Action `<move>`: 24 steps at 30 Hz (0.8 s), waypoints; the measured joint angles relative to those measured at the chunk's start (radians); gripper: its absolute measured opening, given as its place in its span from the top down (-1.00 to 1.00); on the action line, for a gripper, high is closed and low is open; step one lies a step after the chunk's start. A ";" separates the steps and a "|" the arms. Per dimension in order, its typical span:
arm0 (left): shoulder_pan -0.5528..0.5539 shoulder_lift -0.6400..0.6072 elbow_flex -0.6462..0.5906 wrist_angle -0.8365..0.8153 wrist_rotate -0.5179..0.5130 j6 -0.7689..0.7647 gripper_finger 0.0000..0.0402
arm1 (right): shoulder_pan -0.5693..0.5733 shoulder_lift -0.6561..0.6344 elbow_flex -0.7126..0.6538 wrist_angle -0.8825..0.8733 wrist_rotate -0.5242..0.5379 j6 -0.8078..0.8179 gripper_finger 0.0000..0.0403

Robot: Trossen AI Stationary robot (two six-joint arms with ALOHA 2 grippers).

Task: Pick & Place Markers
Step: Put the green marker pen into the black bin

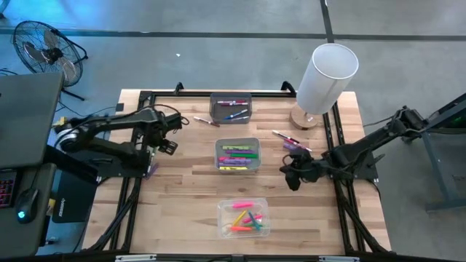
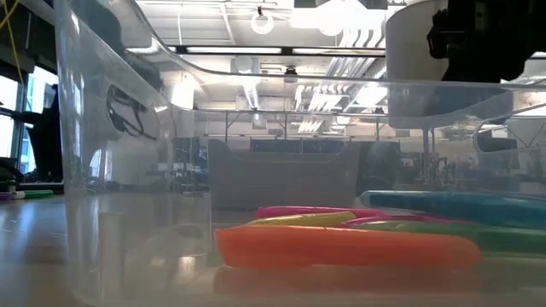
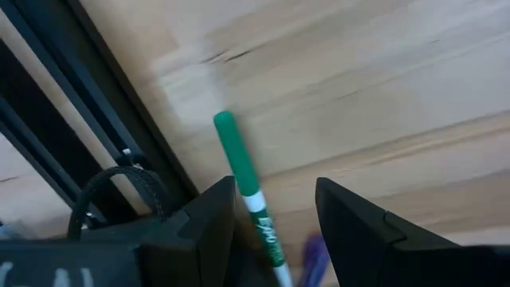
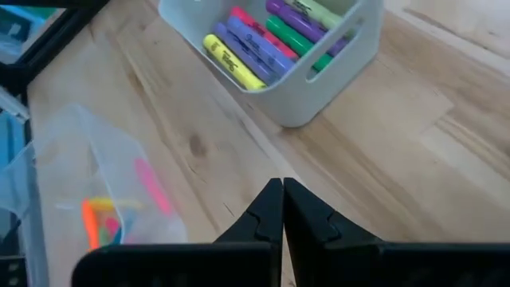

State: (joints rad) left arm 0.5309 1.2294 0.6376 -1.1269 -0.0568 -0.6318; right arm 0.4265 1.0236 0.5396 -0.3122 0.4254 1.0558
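Wooden table (image 1: 182, 204): grey bin (image 1: 237, 154) and clear bin (image 1: 243, 218) hold markers (image 1: 238, 153)

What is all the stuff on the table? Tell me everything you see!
Table: one, light wood.
Grey bin: one, table middle, holding yellow, purple, green and pink markers.
Clear bin: one, near edge, holding pink, orange and green markers.
Dark bin: one, far edge, a few markers inside.
Loose markers: a few, between grey bin and lamp.
Green marker: one, between the left gripper's fingers.
Lamp: one, white, far right corner.
Fan: one, black, on the floor.
Left gripper: open, left side.
Right gripper: shut, empty, right of grey bin.
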 joint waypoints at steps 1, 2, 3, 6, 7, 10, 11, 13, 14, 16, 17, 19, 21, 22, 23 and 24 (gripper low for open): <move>0.015 0.026 0.000 -0.001 0.006 0.017 0.16 | -0.009 -0.011 0.000 -0.003 -0.014 -0.016 0.99; 0.029 0.049 0.000 -0.001 0.010 0.031 0.16 | -0.017 -0.021 0.000 -0.006 -0.023 -0.030 0.99; 0.042 0.070 0.000 -0.001 0.015 0.039 0.16 | -0.024 -0.029 0.000 -0.005 -0.030 -0.044 0.99; 0.072 0.117 0.000 0.003 0.005 0.053 0.16 | -0.035 -0.049 0.000 -0.006 -0.059 -0.086 1.00; 0.078 0.134 0.000 0.007 -0.001 0.055 0.16 | -0.036 -0.052 0.000 -0.005 -0.065 -0.096 1.00; 0.094 0.177 -0.001 0.014 -0.004 0.066 0.16 | -0.036 -0.057 0.000 -0.009 -0.067 -0.120 0.99; 0.100 0.188 -0.007 0.027 -0.004 0.079 0.16 | -0.036 -0.057 0.000 -0.010 -0.068 -0.122 0.99; 0.110 0.209 -0.021 0.050 -0.003 0.097 0.16 | -0.036 -0.057 0.000 -0.022 -0.079 -0.123 1.00; 0.116 0.220 -0.026 0.060 0.004 0.102 0.16 | -0.036 -0.057 0.000 -0.028 -0.090 -0.123 1.00; 0.127 0.242 -0.035 0.075 0.049 0.115 0.16 | -0.036 -0.057 0.000 -0.036 -0.107 -0.123 0.99; 0.132 0.249 -0.038 0.085 0.074 0.134 0.16 | -0.035 -0.057 0.000 -0.043 -0.114 -0.123 0.99; 0.133 0.256 -0.042 0.100 0.109 0.155 0.16 | -0.031 -0.057 0.000 -0.055 -0.125 -0.123 0.99; 0.130 0.256 -0.042 0.113 0.142 0.158 0.16 | -0.030 -0.057 0.000 -0.063 -0.138 -0.124 1.00; 0.130 0.257 -0.042 0.118 0.160 0.156 0.18 | -0.030 -0.057 0.000 -0.069 -0.145 -0.131 1.00; 0.128 0.257 -0.042 0.122 0.176 0.146 0.20 | -0.030 -0.057 0.000 -0.071 -0.148 -0.141 0.99; 0.123 0.257 -0.043 0.126 0.187 0.133 0.24 | -0.028 -0.057 0.000 -0.071 -0.149 -0.148 0.99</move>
State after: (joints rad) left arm 0.6537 1.4860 0.5949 -1.0004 0.1298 -0.4989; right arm 0.3988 0.9665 0.5400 -0.3832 0.2768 0.9078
